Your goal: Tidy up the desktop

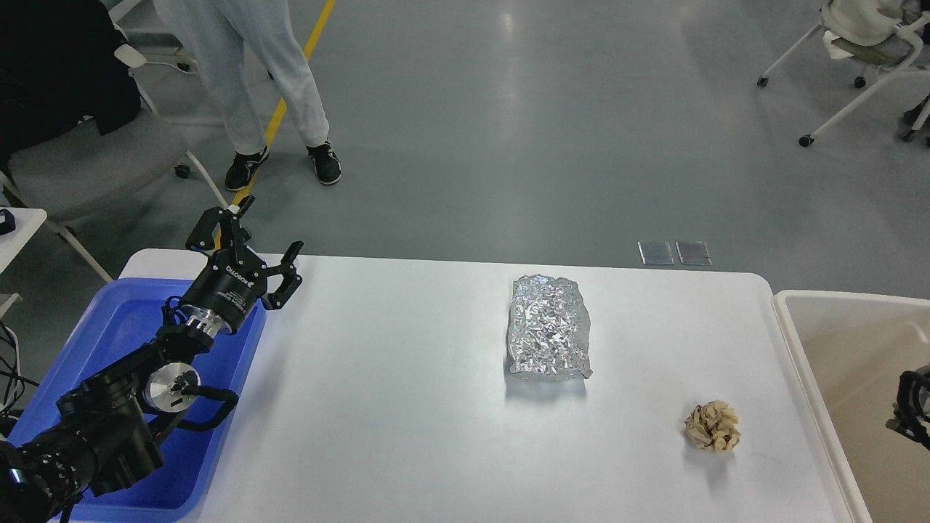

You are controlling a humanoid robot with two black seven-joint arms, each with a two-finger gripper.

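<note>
The white desktop holds a crumpled sheet of silver foil right of the middle and a crumpled brown paper ball near the front right. My left gripper is open and empty, raised over the table's back left corner beside the blue tub, far from both items. A small dark part of my right arm shows at the right edge over the beige-white tub. Its fingers cannot be told apart.
A person stands on the floor beyond the table's back left corner. An office chair is at the left and another chair at the far right. A small white table sits at the left edge.
</note>
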